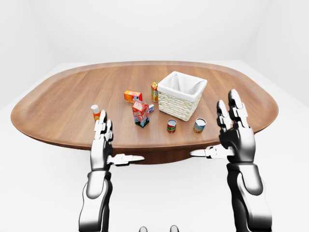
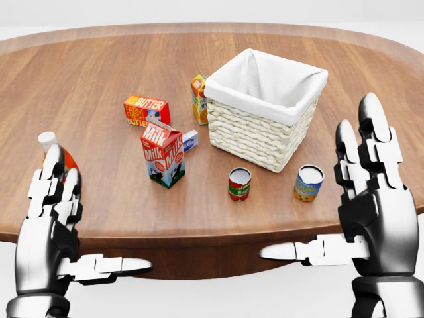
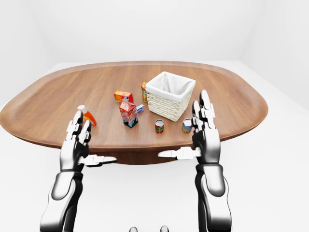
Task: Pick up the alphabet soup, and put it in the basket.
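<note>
Left-eye view shows an oval wooden table (image 1: 63, 104) filling the middle of the frame, with a white-lined wicker basket (image 1: 181, 95) right of centre and two small cans just below it: a red-labelled can (image 1: 171, 125) and, to its right, a blue-and-yellow one (image 1: 199, 125). Which of the two is the alphabet soup cannot be read from the labels. Head view gives the closest look: the basket sits upper right of centre, the red can stands below its lower left corner, apart from it, and the blue-and-yellow can stands below its lower right corner. A milk carton (image 2: 162, 153) stands left of the red can, a butter box (image 2: 146, 110) lies above it, a small orange carton (image 2: 199, 98) stands upright just beside the basket's left wall, and an orange bottle (image 2: 52, 147) shows at far left, partly behind the left hand (image 2: 50, 228). That hand is spread and empty at lower left; the right hand (image 2: 368, 199) is likewise spread and empty at lower right, near the blue-and-yellow can but not touching it. Right-eye view shows the same layout.
</note>
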Controlling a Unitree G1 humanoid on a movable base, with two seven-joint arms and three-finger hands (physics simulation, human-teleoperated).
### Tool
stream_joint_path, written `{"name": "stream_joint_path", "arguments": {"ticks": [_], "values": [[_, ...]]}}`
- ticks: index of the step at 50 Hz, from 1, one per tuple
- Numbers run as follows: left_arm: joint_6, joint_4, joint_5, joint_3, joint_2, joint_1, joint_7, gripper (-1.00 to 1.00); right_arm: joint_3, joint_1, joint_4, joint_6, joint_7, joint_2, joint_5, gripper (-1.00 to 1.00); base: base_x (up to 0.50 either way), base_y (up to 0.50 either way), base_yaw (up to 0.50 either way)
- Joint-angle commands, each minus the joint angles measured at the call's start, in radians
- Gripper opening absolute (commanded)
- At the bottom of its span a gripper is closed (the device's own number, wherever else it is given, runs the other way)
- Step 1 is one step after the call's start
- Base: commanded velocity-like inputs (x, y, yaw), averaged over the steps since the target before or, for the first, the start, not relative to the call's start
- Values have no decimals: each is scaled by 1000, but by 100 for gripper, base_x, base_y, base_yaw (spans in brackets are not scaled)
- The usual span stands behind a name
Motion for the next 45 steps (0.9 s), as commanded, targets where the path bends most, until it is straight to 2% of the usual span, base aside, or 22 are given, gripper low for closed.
{"name": "stream_joint_path", "arguments": {"ticks": [1, 10, 12, 26, 45], "values": [[8, -257, -12, 25, -4, 49, 17, 100, -28, -1, -160, 0, 2, -2, 18, 100, 0, 0, 0], [8, -321, -32, 52, -8, 50, 12, 100, -38, -9, -193, 0, 2, -5, 12, 100, 0, 0, 0], [8, -388, -39, 59, -10, 59, 14, 100, -52, -16, -222, 0, 0, -8, 19, 100, 0, 0, 0], [8, -382, -30, 55, -14, 65, 4, 100, -60, -16, -245, 0, 5, -7, 24, 100, 0, 0, 0], [8, -377, -25, 53, -14, 66, 1, 100, -57, -12, -227, 0, 13, -8, 15, 100, 0, -30, 0]]}}
